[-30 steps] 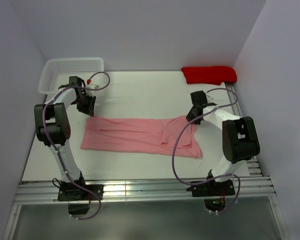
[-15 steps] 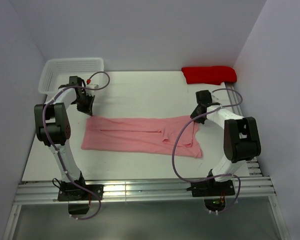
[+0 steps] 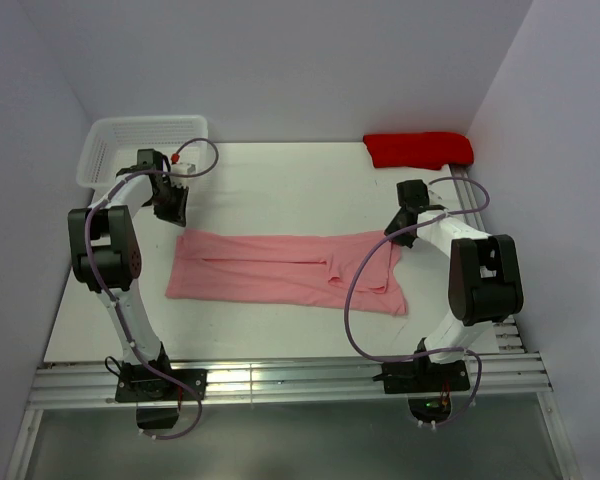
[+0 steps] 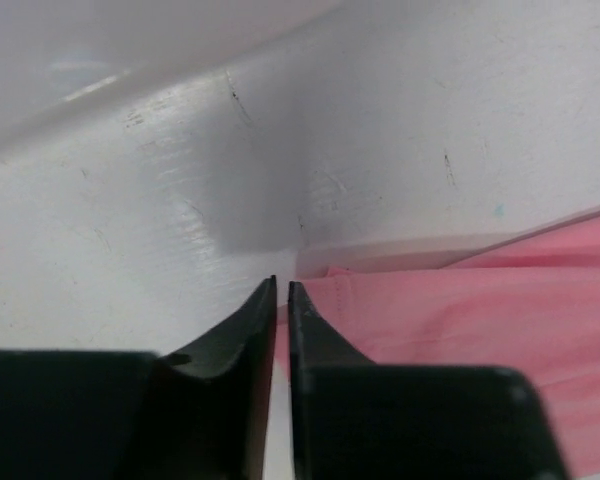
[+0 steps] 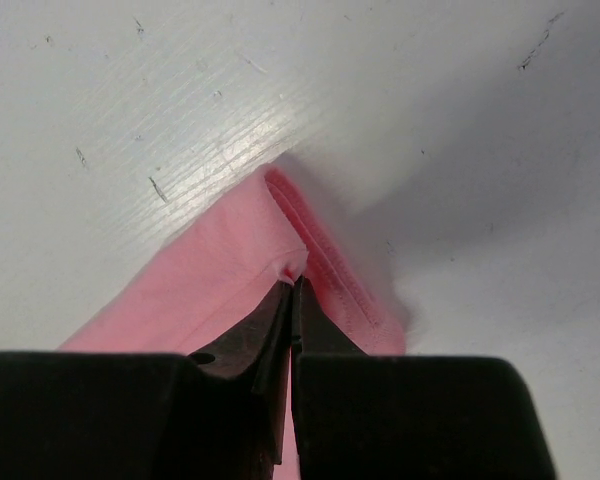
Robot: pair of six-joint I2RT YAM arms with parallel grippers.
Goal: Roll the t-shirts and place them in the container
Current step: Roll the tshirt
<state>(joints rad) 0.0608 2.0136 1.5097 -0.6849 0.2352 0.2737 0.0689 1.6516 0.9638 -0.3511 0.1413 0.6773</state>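
pulling: the right gripper [image 5: 290, 282] is closed on a small fold at the edge of the pink t-shirt [image 3: 280, 272], at its upper right corner. a second ago it stood a little more to the left, so it has drawn the cloth toward the right of the frame.
t-shirt: it lies flat as a long folded band across the middle of the white counter [image 3: 280, 185]. its left end has slid slightly to the right with the pull.
left side: the left gripper [image 4: 282, 285] has its fingers pressed almost together with nothing between them. the shirt's upper left corner is just beyond the tips, not held. this gripper has moved up a little, away from the cloth.
other things: a white basket [image 3: 100, 150] is at the upper left and a red cloth [image 3: 418, 150] at the upper right, both apart from the shirt.
meaning for the task: i think this is still the straightening step. no rolled part is visible yet.
risk: the pinch is small and the fabric thin, so it may slip out.
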